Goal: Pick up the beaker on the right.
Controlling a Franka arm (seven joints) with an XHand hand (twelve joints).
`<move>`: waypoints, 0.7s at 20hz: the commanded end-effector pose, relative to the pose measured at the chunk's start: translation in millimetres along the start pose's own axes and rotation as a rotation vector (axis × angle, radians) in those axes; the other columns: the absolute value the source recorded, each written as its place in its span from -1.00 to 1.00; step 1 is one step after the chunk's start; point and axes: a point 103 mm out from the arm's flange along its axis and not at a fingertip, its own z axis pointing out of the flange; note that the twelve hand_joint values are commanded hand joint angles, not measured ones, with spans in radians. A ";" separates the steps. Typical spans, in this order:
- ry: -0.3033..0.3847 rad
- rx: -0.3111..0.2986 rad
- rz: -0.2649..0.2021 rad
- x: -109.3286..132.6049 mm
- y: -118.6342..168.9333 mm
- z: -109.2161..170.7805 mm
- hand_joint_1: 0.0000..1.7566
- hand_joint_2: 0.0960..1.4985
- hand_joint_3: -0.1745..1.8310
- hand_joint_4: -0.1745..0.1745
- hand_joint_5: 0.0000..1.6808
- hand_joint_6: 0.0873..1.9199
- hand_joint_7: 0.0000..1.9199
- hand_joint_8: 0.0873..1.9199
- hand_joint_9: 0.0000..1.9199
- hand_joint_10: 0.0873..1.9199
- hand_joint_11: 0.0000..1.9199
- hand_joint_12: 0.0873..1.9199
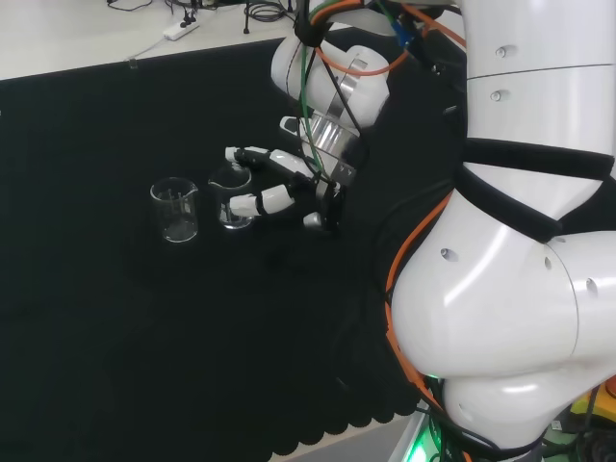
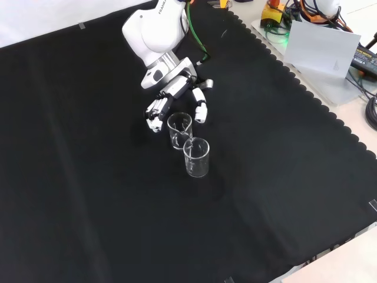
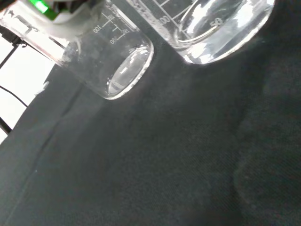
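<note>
Two beakers (image 1: 175,210) (image 1: 231,200) (both upright), one robot hand (image 1: 279,192)

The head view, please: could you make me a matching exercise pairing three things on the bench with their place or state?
Things:
1. the beaker by the hand
2. the other beaker
3. the hand

Places or states:
A. stands free, farthest left in the head view
B. fingers reach out on both sides of a beaker
C. sits between the fingers, on the cloth

Pairs: 1-C, 2-A, 3-B
</note>
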 end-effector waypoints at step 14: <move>0.124 -0.036 -0.034 -6.3 19.0 8.9 -0.05 -0.34 -0.30 -0.10 -0.49 -1.00 -0.71 -0.49 -0.66 -0.46 -1.00 0.13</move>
